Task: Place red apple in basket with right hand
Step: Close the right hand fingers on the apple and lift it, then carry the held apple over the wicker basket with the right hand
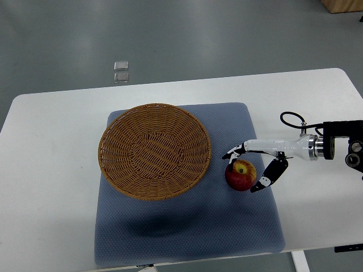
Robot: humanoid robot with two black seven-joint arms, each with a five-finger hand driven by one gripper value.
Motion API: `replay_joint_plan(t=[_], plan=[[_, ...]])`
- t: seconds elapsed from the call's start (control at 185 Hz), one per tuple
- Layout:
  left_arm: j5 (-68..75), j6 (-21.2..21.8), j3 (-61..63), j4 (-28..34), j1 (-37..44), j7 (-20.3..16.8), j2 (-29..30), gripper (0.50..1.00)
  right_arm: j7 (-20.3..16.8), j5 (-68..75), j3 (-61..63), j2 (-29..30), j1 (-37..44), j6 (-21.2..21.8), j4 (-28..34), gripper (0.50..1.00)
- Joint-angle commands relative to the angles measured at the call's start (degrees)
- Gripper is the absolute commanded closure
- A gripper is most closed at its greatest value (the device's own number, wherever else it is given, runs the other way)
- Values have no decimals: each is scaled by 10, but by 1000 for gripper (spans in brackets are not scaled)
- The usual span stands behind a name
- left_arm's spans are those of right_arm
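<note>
the right hand [249,167] is reached in from the right edge and is cupped around the apple [240,174], with fingers [235,152] curved over its far side and a dark-tipped thumb [269,177] set against its near right side; the apple appears to be grasped, though whether it is lifted cannot be told. the apple is found on the mat [187,226], just right of the basket [154,151] and outside its rim. the basket is seen lying on the mat's left and middle part, shallow, woven and with nothing in it; nothing is placed between apple and rim. the blue-grey mat is spread on a white table [51,187]. a black cable loop [290,120] is seen beside the wrist. beyond the table a grey floor is shown, with two small clear squares [121,72] on it, and a wooden corner [343,5] at the top right.
</note>
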Motion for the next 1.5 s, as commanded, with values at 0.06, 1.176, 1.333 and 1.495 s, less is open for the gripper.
replay_joint_plan(t=[0.06, 1.176, 1.333, 1.495], plan=[[0, 0, -1, 0, 1, 0, 0, 500, 2, 0, -4, 18, -2, -5, -6, 587], [0, 1, -1, 1, 2, -1, 0, 500, 23, 24, 41, 38, 65, -37, -69, 875], [0, 1, -1, 0, 2, -1, 0, 500, 19, 59, 48, 86, 138, -16, -113, 873], [0, 1, -1, 0, 2, -1, 0, 500, 16, 65, 41, 162, 181, -15, -164, 865]])
